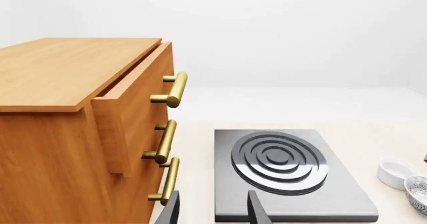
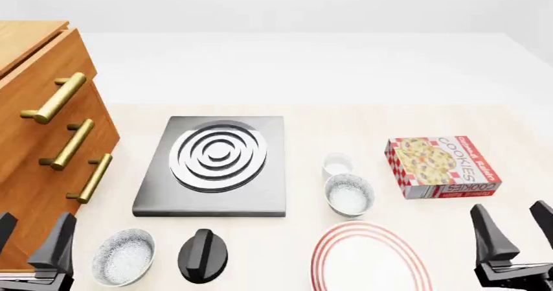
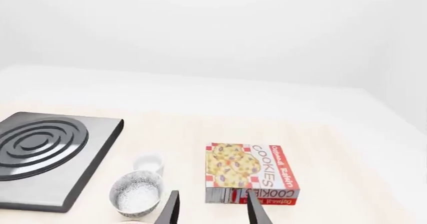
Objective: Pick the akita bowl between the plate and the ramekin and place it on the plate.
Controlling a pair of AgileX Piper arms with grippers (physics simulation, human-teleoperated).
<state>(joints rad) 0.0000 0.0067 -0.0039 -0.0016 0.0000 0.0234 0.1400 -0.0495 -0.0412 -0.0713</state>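
The akita bowl (image 2: 349, 194), speckled white inside and light outside, sits between the ramekin (image 2: 337, 166) behind it and the red-ringed plate (image 2: 370, 258) in front of it. The right wrist view also shows the akita bowl (image 3: 137, 192) and the ramekin (image 3: 149, 163). At the edge of the left wrist view are the ramekin (image 1: 395, 172) and part of the bowl (image 1: 418, 192). My left gripper (image 2: 33, 242) is open at the front left. My right gripper (image 2: 511, 229) is open at the front right, well to the right of the bowl. Neither holds anything.
A look-alike speckled bowl (image 2: 124, 256) and a black knob-like object (image 2: 203, 255) lie at the front left. A grey stove plate (image 2: 214, 164) fills the middle. A wooden drawer chest (image 2: 39, 148) with brass handles stands at the left. A cookies box (image 2: 443, 166) lies at the right.
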